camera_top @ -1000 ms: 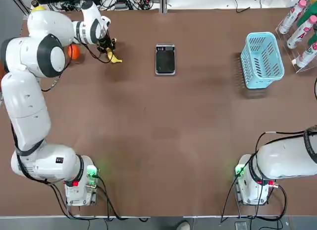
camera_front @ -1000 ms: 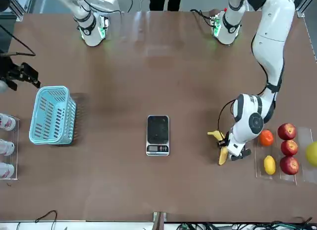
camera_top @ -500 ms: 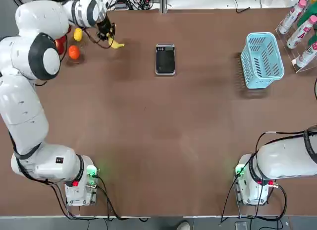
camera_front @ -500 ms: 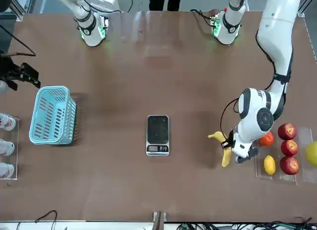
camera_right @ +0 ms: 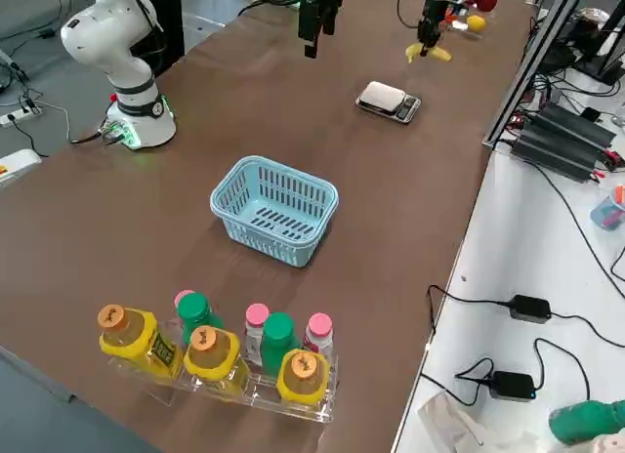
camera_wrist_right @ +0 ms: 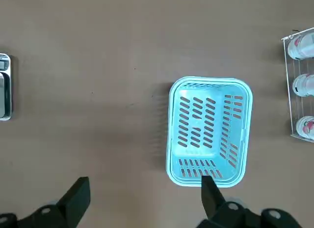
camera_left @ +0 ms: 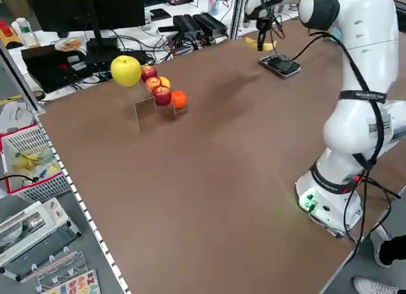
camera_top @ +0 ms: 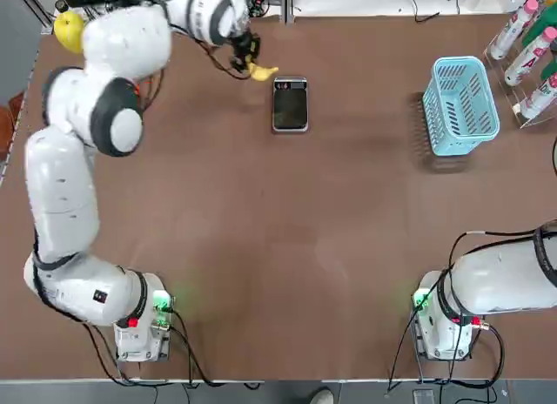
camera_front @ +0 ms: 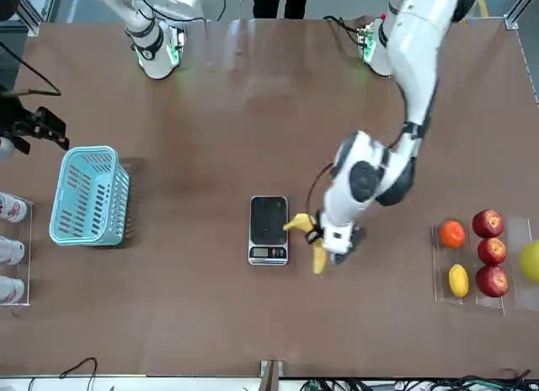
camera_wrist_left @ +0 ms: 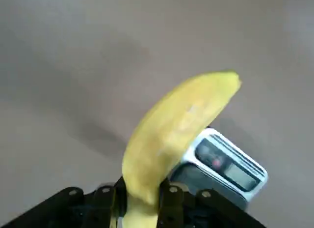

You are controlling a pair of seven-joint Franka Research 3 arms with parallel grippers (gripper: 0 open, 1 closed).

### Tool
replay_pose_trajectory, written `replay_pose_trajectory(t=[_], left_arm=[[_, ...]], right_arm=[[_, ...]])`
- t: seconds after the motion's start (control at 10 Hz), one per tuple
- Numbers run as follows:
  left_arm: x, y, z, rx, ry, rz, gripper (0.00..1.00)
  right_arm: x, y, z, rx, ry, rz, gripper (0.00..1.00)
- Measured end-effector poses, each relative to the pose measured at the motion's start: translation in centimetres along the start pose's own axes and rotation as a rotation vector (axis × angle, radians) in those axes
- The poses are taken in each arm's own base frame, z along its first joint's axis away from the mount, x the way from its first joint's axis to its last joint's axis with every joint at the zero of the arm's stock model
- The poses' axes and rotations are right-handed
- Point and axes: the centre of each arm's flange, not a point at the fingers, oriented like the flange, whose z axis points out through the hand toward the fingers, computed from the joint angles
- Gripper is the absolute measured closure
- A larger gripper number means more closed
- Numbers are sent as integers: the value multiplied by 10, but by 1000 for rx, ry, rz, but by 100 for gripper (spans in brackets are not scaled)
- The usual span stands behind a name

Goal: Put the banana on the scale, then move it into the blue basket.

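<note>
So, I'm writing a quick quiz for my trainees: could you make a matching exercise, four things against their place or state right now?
1. banana
2. scale
3. blue basket
4. right gripper

A. standing upright on the table, with slotted sides
B. open, holding nothing
C. lying on the table, between the left gripper and the basket
D. clamped between the left gripper's fingers

Pairs: 1-D, 2-C, 3-A, 4-B
</note>
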Motion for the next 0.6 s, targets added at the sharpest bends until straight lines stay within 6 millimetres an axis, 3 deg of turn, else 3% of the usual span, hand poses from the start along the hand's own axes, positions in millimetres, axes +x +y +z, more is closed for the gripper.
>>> replay_pose_trajectory(t=[0.3,0.6], left_arm=[[-61,37,24,-61,-3,-49,78],[-104,45,71,-49,-24,-56,78]], right_arm=[[0,3,1,0,-2,5,0],[0,3,4,1,-9,5,0]])
